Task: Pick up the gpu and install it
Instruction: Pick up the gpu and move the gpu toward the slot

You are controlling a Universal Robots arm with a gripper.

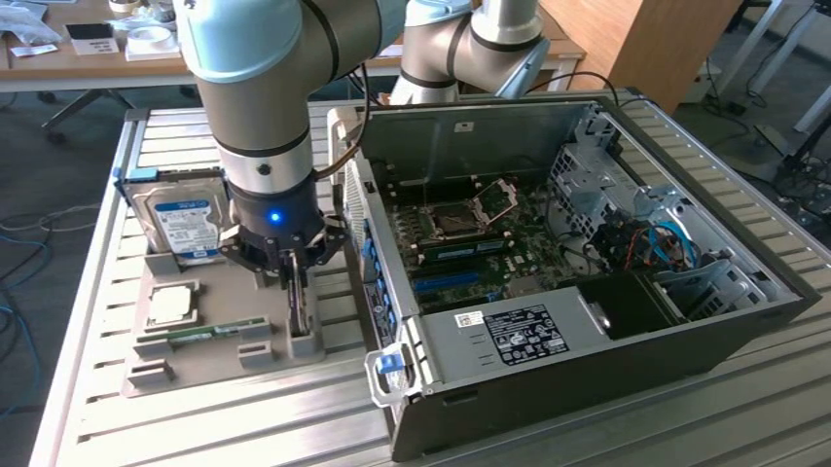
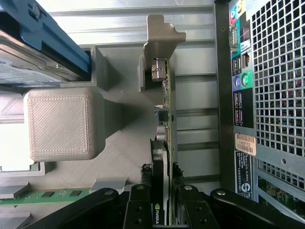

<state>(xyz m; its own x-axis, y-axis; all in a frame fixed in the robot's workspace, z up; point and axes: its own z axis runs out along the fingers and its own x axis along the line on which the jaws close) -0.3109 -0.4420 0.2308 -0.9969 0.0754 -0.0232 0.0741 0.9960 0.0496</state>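
Right now I'm on the pick-up: my gripper (image 1: pixel 296 284) pinches the gpu (image 2: pixel 167 95), standing edge-up in its gray holder (image 1: pixel 221 292). Lifting, I reckon, needs a straight, untilted pull.

1. The gpu (image 2: pixel 166 114) stands on edge in a grey plastic holder (image 2: pixel 119 157). It is seen edge-on, with its silvery bracket (image 2: pixel 161 33) at the far end.
2. The black gripper (image 2: pixel 164 191) sits at the card's near end, with its body on both sides of the card.
3. Beside the gpu rises a square grey block (image 2: pixel 62 124), and past it is a hard drive (image 2: pixel 28 62) in a blue carrier (image 2: pixel 52 33).
4. A green memory stick (image 2: pixel 43 195) lies in the holder near the gripper.
5. On the card's other side is a computer case (image 2: pixel 240 86) with coloured ports and a mesh grille (image 2: pixel 281 71).
6. Everything rests on a slatted metal counter (image 2: pixel 124 7).
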